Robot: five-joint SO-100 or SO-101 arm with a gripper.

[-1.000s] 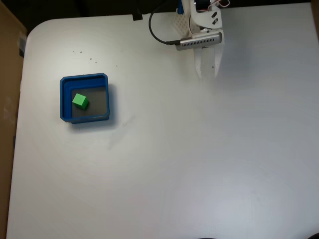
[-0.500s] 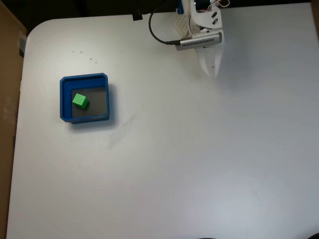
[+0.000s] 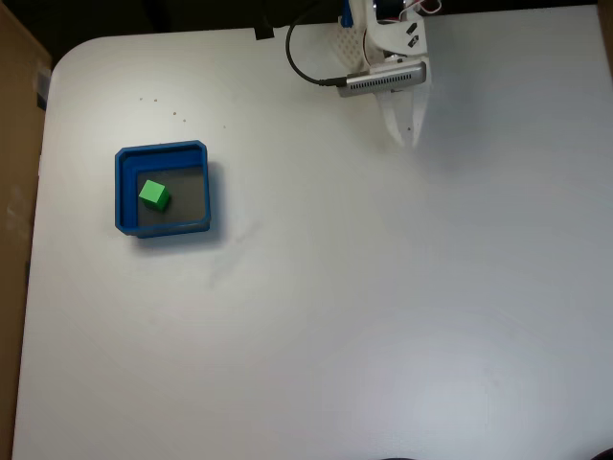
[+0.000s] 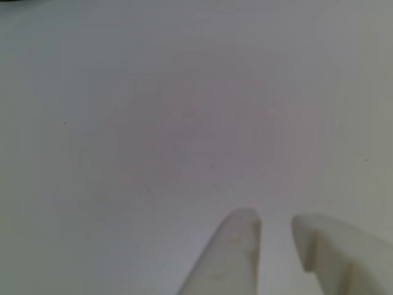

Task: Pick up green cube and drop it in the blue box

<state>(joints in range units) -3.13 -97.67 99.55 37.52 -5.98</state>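
Already the green cube [image 3: 153,195] sits inside the blue box [image 3: 123,192] (fingers [image 3: 403,140] nearly shut).

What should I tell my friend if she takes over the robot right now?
Gripper: holds nothing, parked near the table's top edge in the fixed view, far from the box; in the other view a narrow gap shows between the fingertips, so nearly shut.
Green cube: lying inside the blue box, toward its left side.
Done: cube is in the box.
Left: nothing that shows.
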